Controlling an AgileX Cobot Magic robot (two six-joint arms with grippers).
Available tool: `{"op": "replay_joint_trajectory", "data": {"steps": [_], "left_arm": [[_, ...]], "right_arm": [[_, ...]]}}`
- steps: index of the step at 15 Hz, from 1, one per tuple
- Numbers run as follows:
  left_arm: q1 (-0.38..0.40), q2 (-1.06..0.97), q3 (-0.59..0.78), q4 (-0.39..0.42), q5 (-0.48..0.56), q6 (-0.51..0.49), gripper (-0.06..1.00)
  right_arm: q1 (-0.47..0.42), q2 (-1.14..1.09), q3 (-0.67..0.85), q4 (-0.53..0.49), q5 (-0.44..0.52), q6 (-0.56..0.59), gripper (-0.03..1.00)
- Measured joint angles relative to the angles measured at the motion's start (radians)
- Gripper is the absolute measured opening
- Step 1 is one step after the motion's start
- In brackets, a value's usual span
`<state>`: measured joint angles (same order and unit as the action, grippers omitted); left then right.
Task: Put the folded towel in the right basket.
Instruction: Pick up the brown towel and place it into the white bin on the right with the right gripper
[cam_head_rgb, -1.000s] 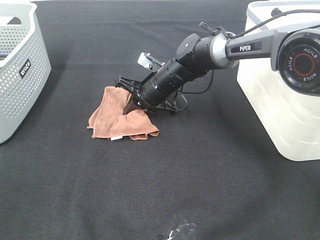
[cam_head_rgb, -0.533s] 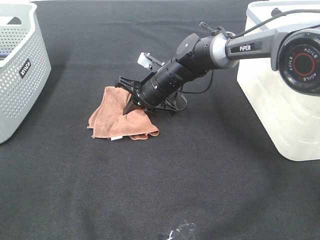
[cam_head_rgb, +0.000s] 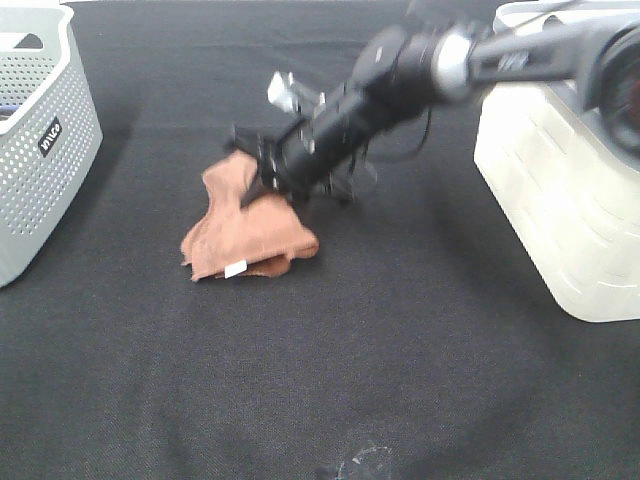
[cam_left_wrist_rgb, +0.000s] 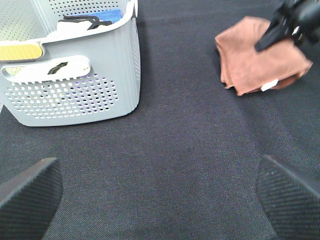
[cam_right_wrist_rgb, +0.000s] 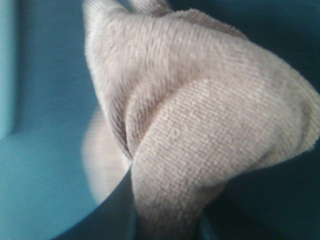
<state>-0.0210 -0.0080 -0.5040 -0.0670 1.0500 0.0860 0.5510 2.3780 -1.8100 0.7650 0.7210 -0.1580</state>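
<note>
The folded brown towel (cam_head_rgb: 245, 228) lies on the black table, left of centre, with its far right part drawn up. My right gripper (cam_head_rgb: 266, 186) is shut on that raised part; the arm is motion-blurred. The towel fills the right wrist view (cam_right_wrist_rgb: 200, 125) close up, where it looks grey. The right basket (cam_head_rgb: 560, 190) is a white tub at the right edge, well away from the towel. The left wrist view shows the towel (cam_left_wrist_rgb: 260, 62) far off with the right gripper (cam_left_wrist_rgb: 280, 30) on it. My left gripper (cam_left_wrist_rgb: 160, 200) is open and empty above bare table.
The grey perforated left basket (cam_head_rgb: 40, 130) stands at the left edge and holds several items; it also shows in the left wrist view (cam_left_wrist_rgb: 75, 80). A small white mark (cam_head_rgb: 360, 462) lies on the black cloth near the front edge.
My right arm has risen and moved back, pulling the towel's gripped edge up. The towel has changed shape and its white tag still shows at the front. The left arm has not moved.
</note>
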Motion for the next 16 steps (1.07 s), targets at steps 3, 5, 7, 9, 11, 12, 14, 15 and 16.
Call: {"op": "replay_joint_trajectory", "data": {"steps": [3, 5, 7, 9, 11, 12, 14, 15, 16], "left_arm": [[0.0, 0.0, 0.0, 0.0, 0.0, 0.0, 0.98], [0.0, 0.0, 0.001, 0.0, 0.0, 0.0, 0.98], [0.0, 0.0, 0.001, 0.0, 0.0, 0.0, 0.98], [0.0, 0.0, 0.001, 0.0, 0.0, 0.0, 0.98], [0.0, 0.0, 0.001, 0.0, 0.0, -0.001, 0.98], [0.0, 0.0, 0.001, 0.0, 0.0, -0.001, 0.98], [0.0, 0.0, 0.001, 0.0, 0.0, -0.001, 0.98], [0.0, 0.0, 0.001, 0.0, 0.0, -0.001, 0.98], [0.0, 0.0, 0.001, 0.0, 0.0, -0.001, 0.98]], "right_arm": [[0.0, -0.152, 0.0, -0.02, 0.061, 0.0, 0.2], [-0.014, -0.262, 0.0, -0.047, 0.123, 0.0, 0.2], [-0.052, -0.365, 0.0, -0.063, 0.159, 0.0, 0.2], [-0.159, -0.492, 0.0, -0.067, 0.165, 0.0, 0.2], [-0.33, -0.635, 0.0, -0.121, 0.178, 0.0, 0.2], [-0.406, -0.676, 0.0, -0.165, 0.187, 0.0, 0.2], [-0.531, -0.713, 0.0, -0.319, 0.199, 0.0, 0.2], [-0.574, -0.711, 0.003, -0.41, 0.201, 0.0, 0.2], [-0.609, -0.7, 0.017, -0.498, 0.203, 0.0, 0.2]]}}
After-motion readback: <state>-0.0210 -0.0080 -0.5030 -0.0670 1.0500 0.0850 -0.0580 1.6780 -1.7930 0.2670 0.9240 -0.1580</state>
